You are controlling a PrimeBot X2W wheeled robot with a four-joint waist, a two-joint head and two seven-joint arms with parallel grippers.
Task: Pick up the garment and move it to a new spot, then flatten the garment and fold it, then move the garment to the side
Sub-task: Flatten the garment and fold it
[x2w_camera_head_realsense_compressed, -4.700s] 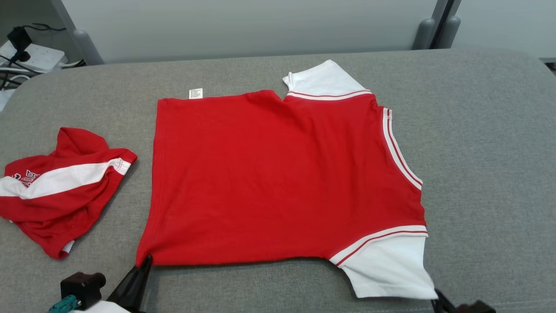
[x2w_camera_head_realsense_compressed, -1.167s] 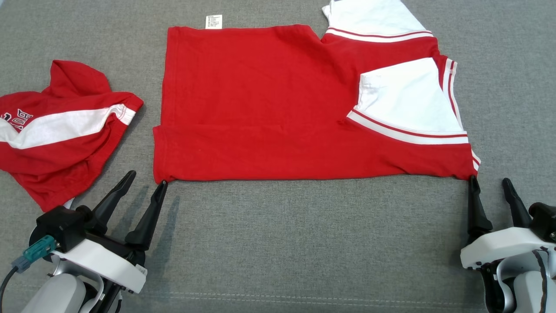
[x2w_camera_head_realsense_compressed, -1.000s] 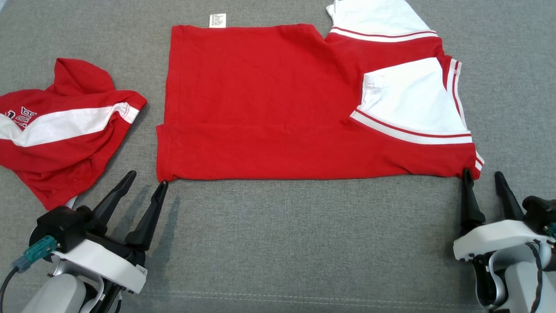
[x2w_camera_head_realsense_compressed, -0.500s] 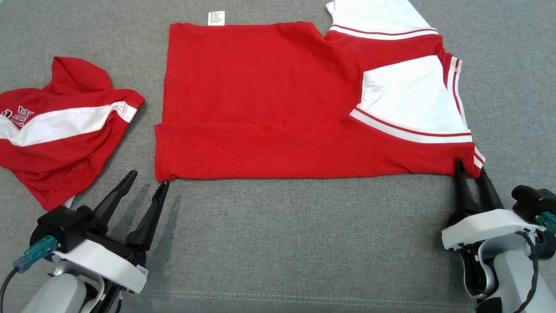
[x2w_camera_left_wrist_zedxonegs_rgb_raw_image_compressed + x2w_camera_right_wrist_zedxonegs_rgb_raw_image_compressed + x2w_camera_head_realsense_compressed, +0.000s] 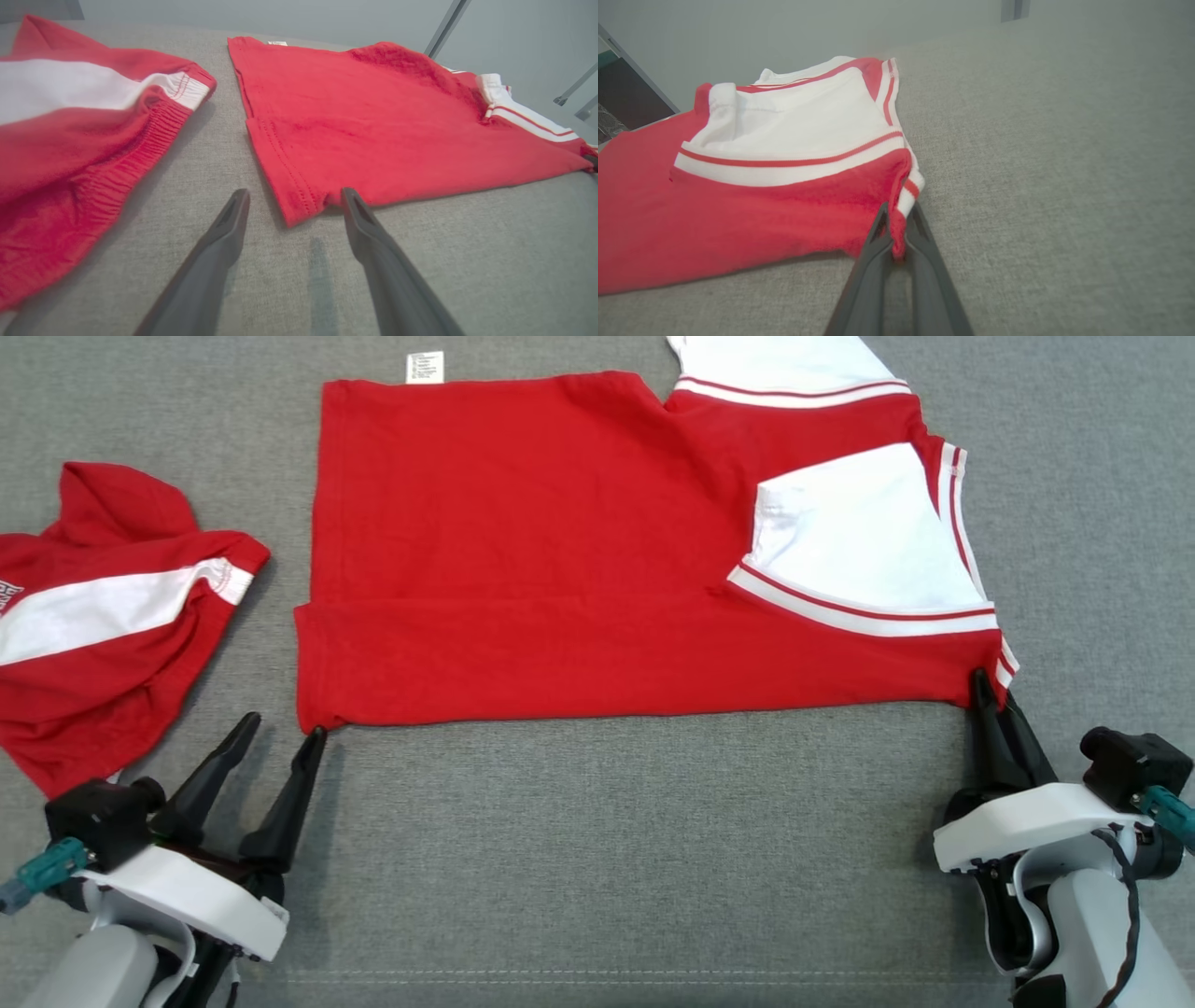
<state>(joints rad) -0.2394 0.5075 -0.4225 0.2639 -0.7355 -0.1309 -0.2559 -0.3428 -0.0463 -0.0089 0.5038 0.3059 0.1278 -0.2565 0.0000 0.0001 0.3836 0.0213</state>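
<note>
A matt red knit-cloth garment [image 5: 560, 541] lies on coarse grey woven upholstery [image 5: 653, 849] (stitched seam, lower frame); gripper fingers [image 5: 288, 793] look like matt dark plastic.

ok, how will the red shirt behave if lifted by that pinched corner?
Probably floppy: the red shirt lies in thin flat layers, so it'd drape from the right gripper. The folded-over white sleeve likely falls open.

You see your right gripper's [image 5: 896, 221] two long dark fingers pinched together on the near corner of the red cotton garment [image 5: 738, 224]. Its white sleeve with red-striped trim [image 5: 798, 116] lies folded over the red body. The garment rests on a grey woven fabric surface [image 5: 1041, 186].
</note>
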